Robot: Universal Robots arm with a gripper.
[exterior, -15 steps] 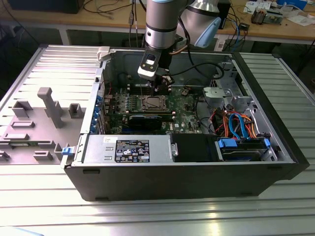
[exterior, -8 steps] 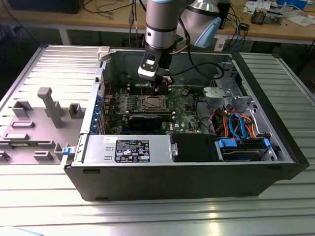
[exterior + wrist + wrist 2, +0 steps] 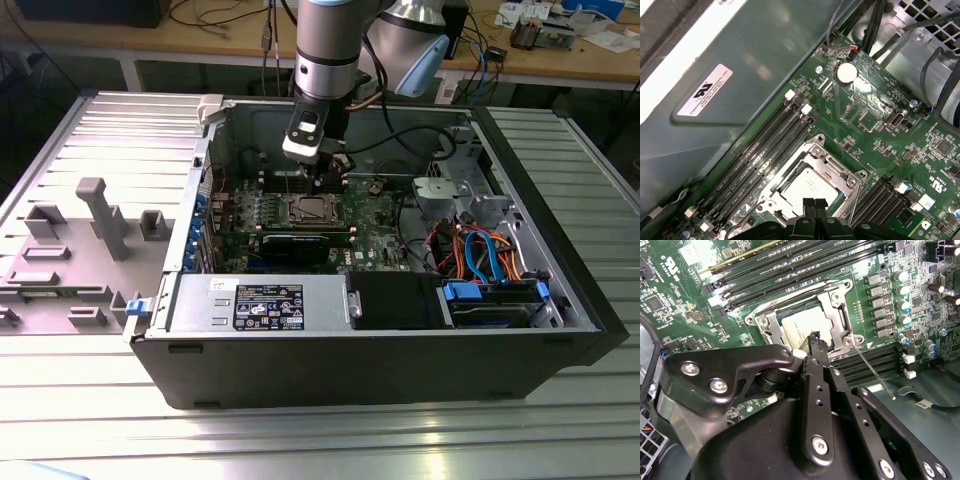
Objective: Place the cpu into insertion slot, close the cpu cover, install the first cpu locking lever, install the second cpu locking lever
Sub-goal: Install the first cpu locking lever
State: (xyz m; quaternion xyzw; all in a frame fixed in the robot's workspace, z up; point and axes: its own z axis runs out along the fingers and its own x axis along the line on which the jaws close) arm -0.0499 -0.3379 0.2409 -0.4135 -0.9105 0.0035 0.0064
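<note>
Cpu [image 3: 807, 187] sits under the cpu cover [image 3: 835, 164], its near edge hidden by the gripper [image 3: 815, 203], fingers pressed together.

In the second wrist view the gripper [image 3: 816, 342] hid the near edge of the cpu [image 3: 801, 324] and the near side of the cpu cover [image 3: 836, 307]. In the exterior view the top edge cut off the arm [image 3: 328, 45], and the insertion slot [image 3: 309, 210] was too small to make out.
</note>
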